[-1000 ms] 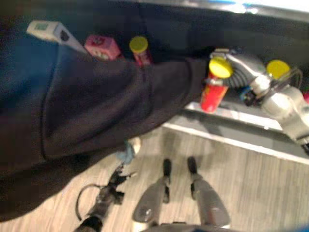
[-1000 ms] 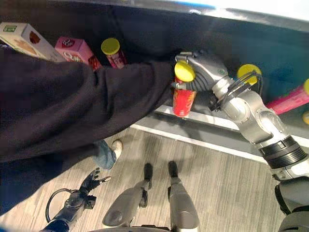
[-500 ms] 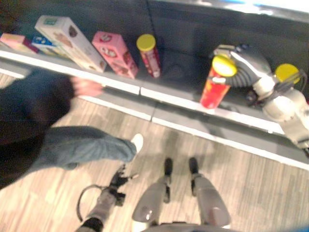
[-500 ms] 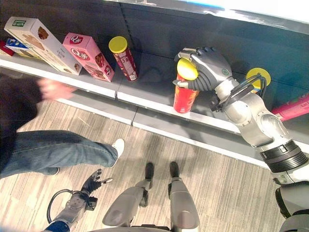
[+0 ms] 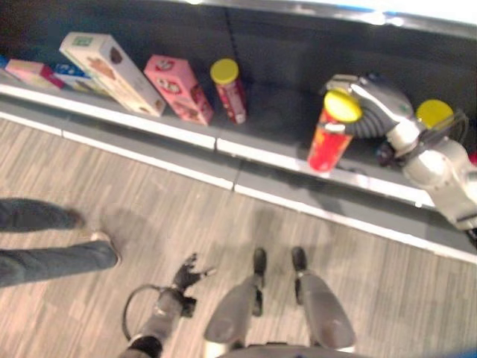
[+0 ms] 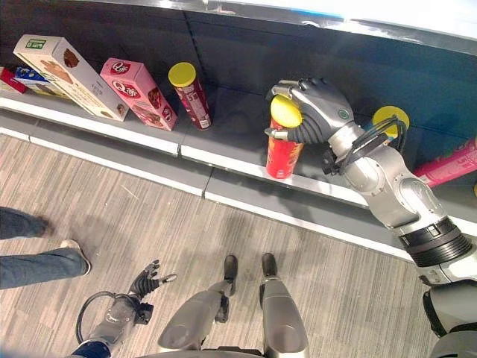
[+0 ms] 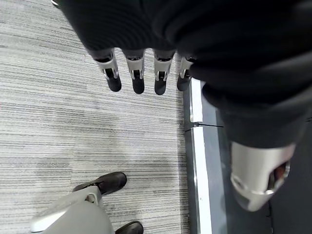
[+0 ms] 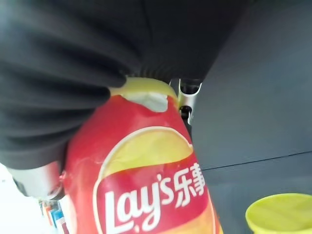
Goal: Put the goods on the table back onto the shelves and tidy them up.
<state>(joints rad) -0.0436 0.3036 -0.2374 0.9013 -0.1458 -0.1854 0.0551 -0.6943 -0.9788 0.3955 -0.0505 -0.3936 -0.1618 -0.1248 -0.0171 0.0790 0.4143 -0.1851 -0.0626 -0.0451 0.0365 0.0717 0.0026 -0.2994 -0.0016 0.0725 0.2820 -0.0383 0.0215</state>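
the shelf [image 6: 223,160] runs across the scene as a low dark ledge with a pale front lip. the right hand [image 6: 317,112] is clenched round the top of the red crisp tube [image 6: 283,149], fingers curled over its yellow lid, thumb on the near side. the tube is held up with its base over the lip, leaning slightly, between a darker red tube [image 6: 190,95] to its left and another yellow-lidded tube [image 6: 390,118] behind the wrist.

procedure: seat the base flat, bring the tube upright, then loosen the fingers straight upward so the lid is not dragged. the tube is tall and narrow and will likely tip if nudged sideways. keep it back from the lip.

the tube is red with a yellow panel, white lettering and a yellow plastic lid.

the left hand [image 7: 141,73] hangs released over the floor [image 5: 149,201], holding nothing.
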